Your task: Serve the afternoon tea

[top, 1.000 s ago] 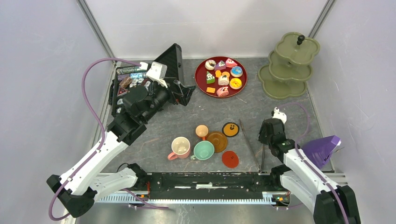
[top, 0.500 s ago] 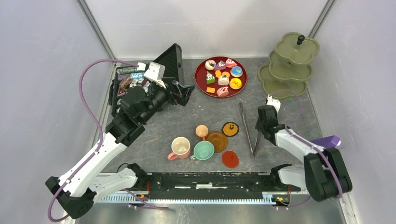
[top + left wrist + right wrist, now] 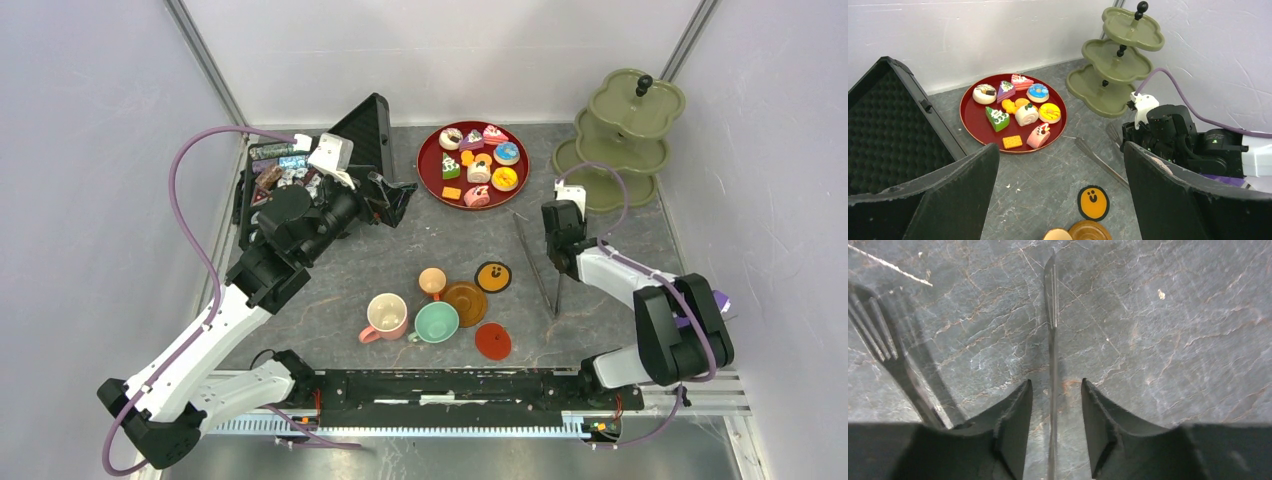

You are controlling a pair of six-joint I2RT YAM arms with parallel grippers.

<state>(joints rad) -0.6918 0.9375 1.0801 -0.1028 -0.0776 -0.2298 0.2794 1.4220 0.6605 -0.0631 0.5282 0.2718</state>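
Several toy pastries (image 3: 478,165) lie on a red plate (image 3: 428,182), also in the left wrist view (image 3: 968,122). A pink cup (image 3: 385,315), a mint cup (image 3: 436,322) and a small orange cup (image 3: 432,281) stand mid-table by brown (image 3: 467,303), smiley orange (image 3: 494,277) and red (image 3: 492,341) saucers. My left gripper (image 3: 395,200) hangs wide open and empty left of the plate. My right gripper (image 3: 555,262) points down over the metal tongs (image 3: 535,268). Its fingers (image 3: 1015,410) straddle one tong arm (image 3: 1051,340) with a gap on each side.
A green three-tier stand (image 3: 620,140) stands at the back right. An open black foam-lined case (image 3: 365,125) with small items sits at the back left, behind the left arm. A purple object (image 3: 715,300) lies at the right edge.
My right gripper has moved from the near right up the table toward the plate. The tongs have shifted the same way and turned. The left arm has barely moved.
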